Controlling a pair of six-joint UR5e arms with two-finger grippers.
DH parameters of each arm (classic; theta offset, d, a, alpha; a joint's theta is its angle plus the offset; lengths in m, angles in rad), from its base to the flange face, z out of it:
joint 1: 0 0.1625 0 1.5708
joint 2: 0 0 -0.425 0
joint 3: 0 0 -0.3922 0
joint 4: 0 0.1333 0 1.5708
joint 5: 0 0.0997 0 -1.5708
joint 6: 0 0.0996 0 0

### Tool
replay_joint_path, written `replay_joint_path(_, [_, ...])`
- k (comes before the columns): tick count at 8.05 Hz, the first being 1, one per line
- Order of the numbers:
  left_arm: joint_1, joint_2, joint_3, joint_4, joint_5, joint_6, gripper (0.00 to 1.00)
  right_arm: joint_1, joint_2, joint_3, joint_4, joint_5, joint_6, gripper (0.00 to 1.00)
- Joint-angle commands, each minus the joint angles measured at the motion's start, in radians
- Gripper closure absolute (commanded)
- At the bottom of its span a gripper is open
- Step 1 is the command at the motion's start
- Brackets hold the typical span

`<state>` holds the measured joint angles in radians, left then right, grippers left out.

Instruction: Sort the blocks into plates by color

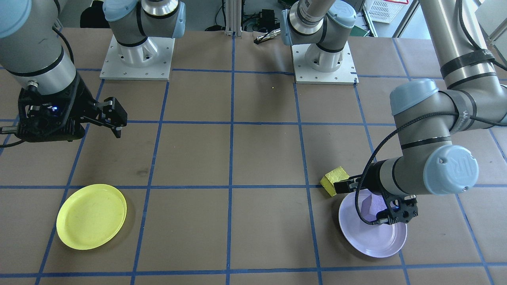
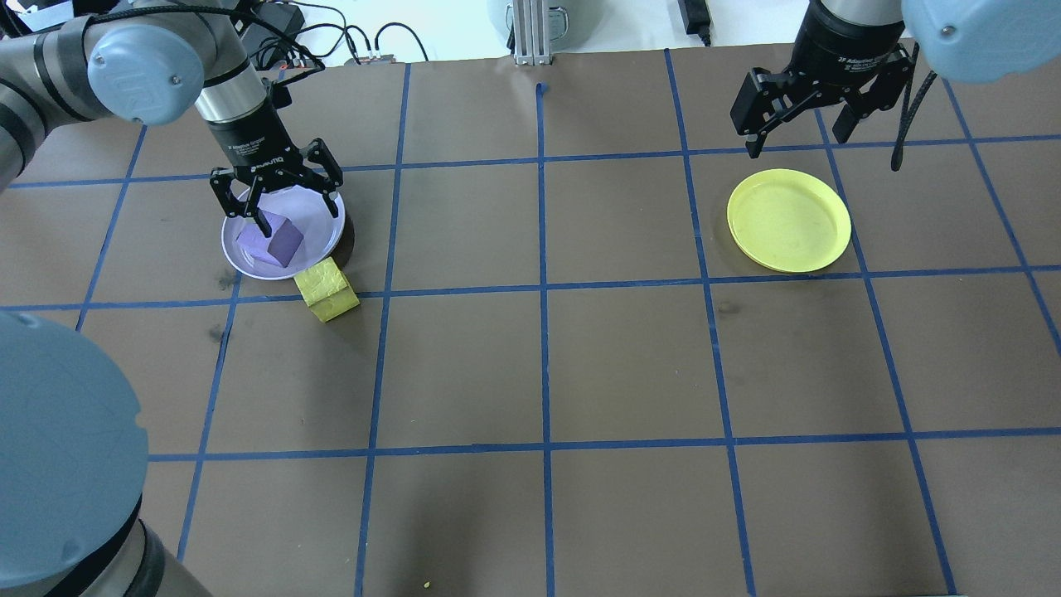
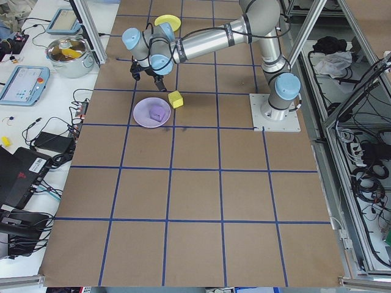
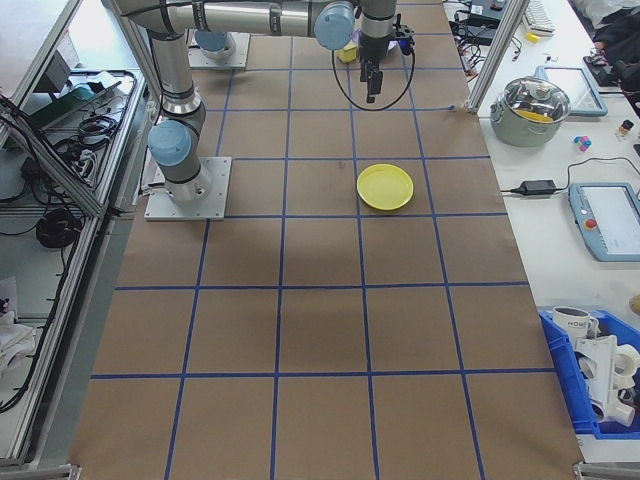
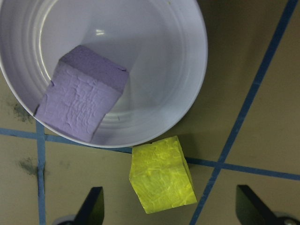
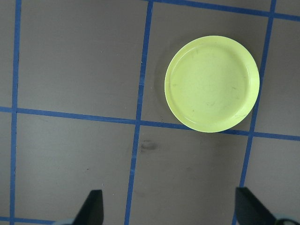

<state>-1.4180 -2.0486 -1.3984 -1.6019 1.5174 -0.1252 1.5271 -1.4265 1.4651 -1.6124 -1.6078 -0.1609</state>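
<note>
Purple block [image 2: 273,240] inside the lavender plate [image 2: 319,217], tilted against the plate's inner slope, directly beneath the left end effector [image 2: 276,197]. Yellow block [image 2: 327,289] on the tabletop [image 2: 530,373] just outside that plate's rim, touching or nearly touching it, slightly below and to one side of the left end effector, astride a blue tape line [image 2: 464,289]. Left end effector spread wide, holding nothing, poised above the lavender plate with fingers [image 5: 92,206] pointed down; in the left wrist view both finger tips at the bottom edge, far apart, with the yellow block between them and the purple block further up in the plate. Yellow plate [image 2: 789,220] well apart from both blocks, bare inside, lying flat just below and ahead of the right end effector [image 2: 800,124]. Right end effector likewise spread wide and holding nothing, raised above the tabletop near the yellow plate; in the right wrist view its finger tips [image 6: 93,208] low in the frame, the yellow plate up and off toward one finger's side. Brown tabletop gridded with blue tape lines throughout. Beyond the tabletop's edge in the side views, a metal pot [image 3: 70,55] with a lid, tablet-like screens [image 3: 21,84], cables and a blue bin [image 4: 600,385] holding white parts.
</note>
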Motion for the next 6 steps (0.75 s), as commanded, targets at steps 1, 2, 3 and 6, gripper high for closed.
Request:
replay_joint_path(1, [0.019, 0.071, -0.152, 0.010, -0.052, -0.022, 0.00, -0.002, -0.003, -0.006, 0.020, -0.003, 0.003, 0.00])
replay_joint_path(2, [0.024, 0.085, -0.209, 0.073, -0.086, -0.052, 0.00, -0.001, -0.006, -0.005, 0.026, -0.003, 0.003, 0.00])
replay_joint_path(3, [0.024, 0.071, -0.230, 0.171, -0.085, -0.065, 0.00, 0.001, -0.021, 0.000, 0.028, -0.003, 0.003, 0.00])
replay_joint_path(6, [0.025, 0.041, -0.226, 0.197, -0.077, -0.045, 0.00, 0.001, -0.048, 0.014, 0.029, 0.002, -0.009, 0.00])
